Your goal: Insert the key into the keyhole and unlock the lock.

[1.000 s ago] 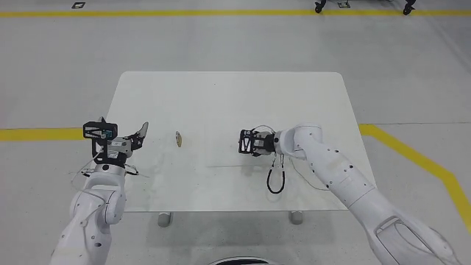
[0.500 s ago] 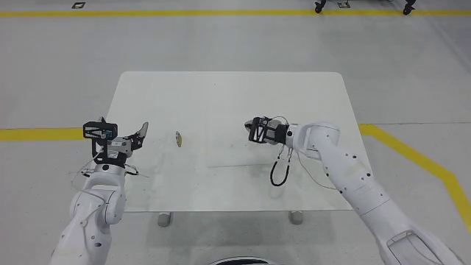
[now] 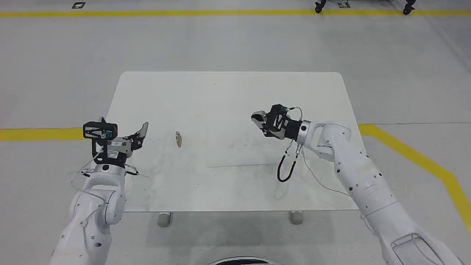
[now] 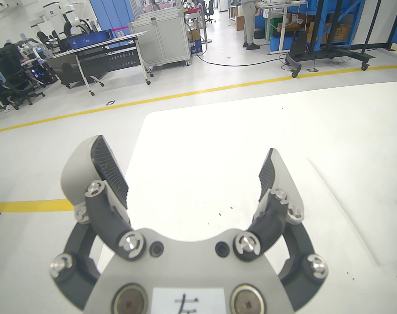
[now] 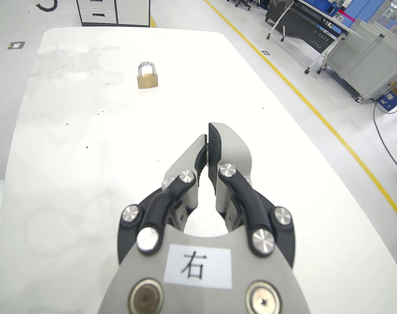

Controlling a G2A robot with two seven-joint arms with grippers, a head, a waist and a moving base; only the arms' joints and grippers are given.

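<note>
1. Your left gripper (image 3: 140, 131) hangs at the left edge of the tabletop (image 3: 221, 92). Its jaws are spread wide and its ribbed pads (image 4: 108, 171) are empty. A white label (image 4: 188, 300) on the wrist plate carries one black character, cut off at the frame edge.
2. The padlock (image 3: 179, 139) stands upright on the tabletop, near that gripper on its right and not touching it. It has a brass body and a silver shackle. The shackle looks seated in the body, though it is small enough that you should treat that as likely, not certain. Any print on the body is too small to read.
3. Your right gripper (image 3: 257, 118) sits over the tabletop right of centre, well apart from the padlock and pointed toward it. Its jaws are pressed together at the tips, and you cannot tell whether the key is pinched between them. A second white label (image 5: 197, 264) on its plate shows one black character in full.
4. Small dark specks (image 5: 87, 147) dot the tabletop between the right gripper and the padlock.
</note>
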